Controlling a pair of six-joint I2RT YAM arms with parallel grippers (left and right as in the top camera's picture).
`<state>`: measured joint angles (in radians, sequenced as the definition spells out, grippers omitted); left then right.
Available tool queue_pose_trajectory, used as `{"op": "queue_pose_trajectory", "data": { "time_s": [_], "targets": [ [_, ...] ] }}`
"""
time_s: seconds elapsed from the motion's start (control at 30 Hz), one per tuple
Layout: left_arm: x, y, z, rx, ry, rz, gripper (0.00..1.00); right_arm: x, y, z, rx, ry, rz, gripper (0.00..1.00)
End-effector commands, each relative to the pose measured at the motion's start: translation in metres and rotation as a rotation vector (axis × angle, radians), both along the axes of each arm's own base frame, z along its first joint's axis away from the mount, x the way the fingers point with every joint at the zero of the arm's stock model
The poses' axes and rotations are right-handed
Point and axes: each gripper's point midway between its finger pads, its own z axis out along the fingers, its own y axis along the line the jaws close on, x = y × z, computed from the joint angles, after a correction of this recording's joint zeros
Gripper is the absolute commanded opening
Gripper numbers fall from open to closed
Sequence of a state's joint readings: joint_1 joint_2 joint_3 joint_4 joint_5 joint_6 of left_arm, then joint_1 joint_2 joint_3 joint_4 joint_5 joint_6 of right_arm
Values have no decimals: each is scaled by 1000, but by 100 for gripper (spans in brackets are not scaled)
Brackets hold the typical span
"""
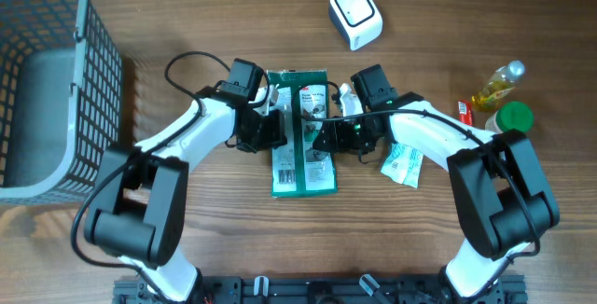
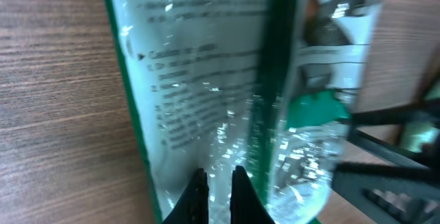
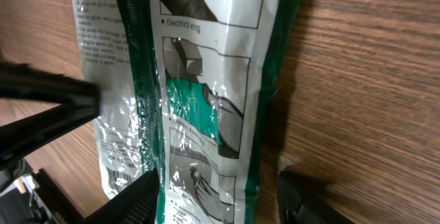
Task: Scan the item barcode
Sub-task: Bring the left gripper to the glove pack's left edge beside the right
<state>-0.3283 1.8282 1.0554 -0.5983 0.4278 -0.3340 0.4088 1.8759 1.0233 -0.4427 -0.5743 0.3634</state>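
Observation:
The item is a flat green-and-white plastic package [image 1: 304,169] lying on the wooden table, printed side up. Barcode stripes [image 3: 115,174] show near one corner. My left gripper [image 1: 270,129] is at the package's left edge. In the left wrist view its fingers [image 2: 198,195] are pinched together on the glossy film [image 2: 199,80]. My right gripper [image 1: 326,136] is open and straddles the package's right side [image 3: 206,80]: one finger [image 3: 134,200] lies over the film, the other [image 3: 302,196] on bare wood. The white scanner [image 1: 355,15] stands at the back, apart from both arms.
A grey plastic basket [image 1: 84,80] fills the left side. At the right stand a yellow oil bottle [image 1: 497,85], a green-lidded jar [image 1: 513,116] and a small red item [image 1: 465,111]. A small white-and-green sachet [image 1: 403,164] lies beside the right arm.

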Motion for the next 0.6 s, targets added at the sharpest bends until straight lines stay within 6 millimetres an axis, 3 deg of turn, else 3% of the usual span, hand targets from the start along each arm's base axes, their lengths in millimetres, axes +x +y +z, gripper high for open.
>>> {"op": "queue_pose_trajectory", "data": {
  "time_s": [0.0, 0.2, 0.57],
  "targets": [
    [-3, 8, -17, 52, 19, -13, 4, -4, 2, -4, 26, 11, 24, 55],
    [-6, 10, -34, 74, 53, -11, 4, -4, 3, -4, 26, 9, 22, 55],
    [-7, 10, -36, 76, 57, -12, 4, -6, 4, -16, 66, 22, -56, 55]
  ]
}}
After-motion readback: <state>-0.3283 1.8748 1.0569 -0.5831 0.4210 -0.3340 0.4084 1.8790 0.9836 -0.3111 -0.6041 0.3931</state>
